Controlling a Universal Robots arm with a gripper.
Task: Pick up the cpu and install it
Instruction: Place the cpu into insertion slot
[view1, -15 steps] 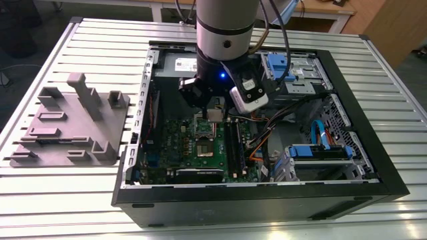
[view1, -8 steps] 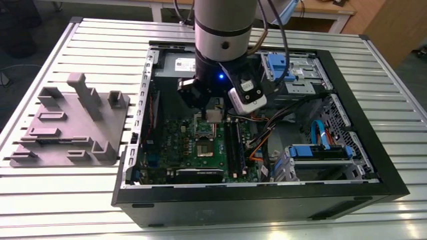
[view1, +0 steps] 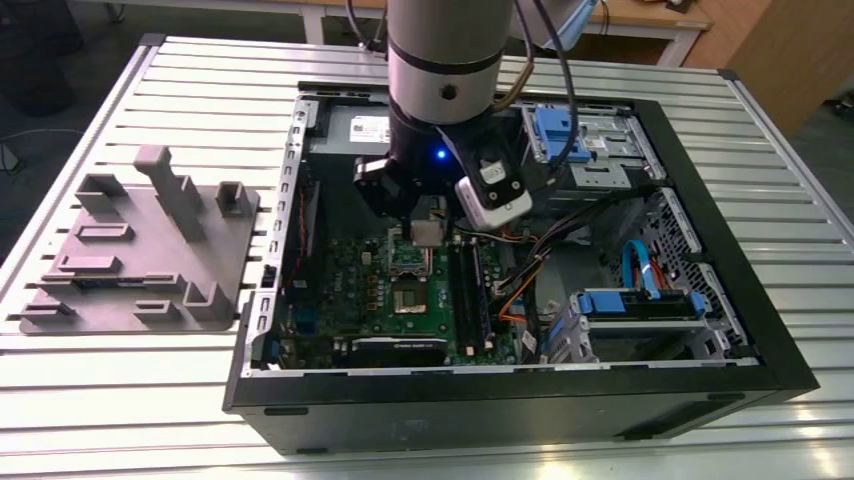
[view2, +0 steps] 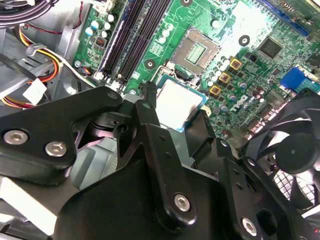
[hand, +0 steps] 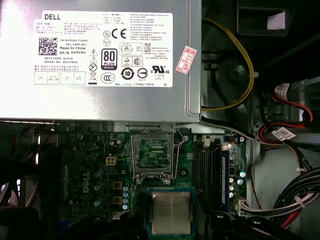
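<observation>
Ribbed aluminium slats form the worktop, and on it lies an open computer case, its black walls fencing in everything the arm has to work around. To the exterior view's left, outside the case, sits a matte grey plastic tray with raised blocks.

Inside, room is tight. A green circuit board lies flat on the case floor. A bare sheet-metal power supply has its edge just beside the socket. Long dark memory slots run along the socket's other side. Beyond them red, yellow and black cables loop near the case wall, and a black fan stands close by. The space straight above the socket is open.

The socket is a dark square with a shiny metal frame, its bed of contacts uncovered.

The end effector hangs low within the case walls, with its black, bolted fingers clamped on the cpu, one on each opposite edge. The cpu is a small flat square with a brushed silver top and a thin green rim. It is held level over the board, just beside the socket and not in it. It does not touch the board.
</observation>
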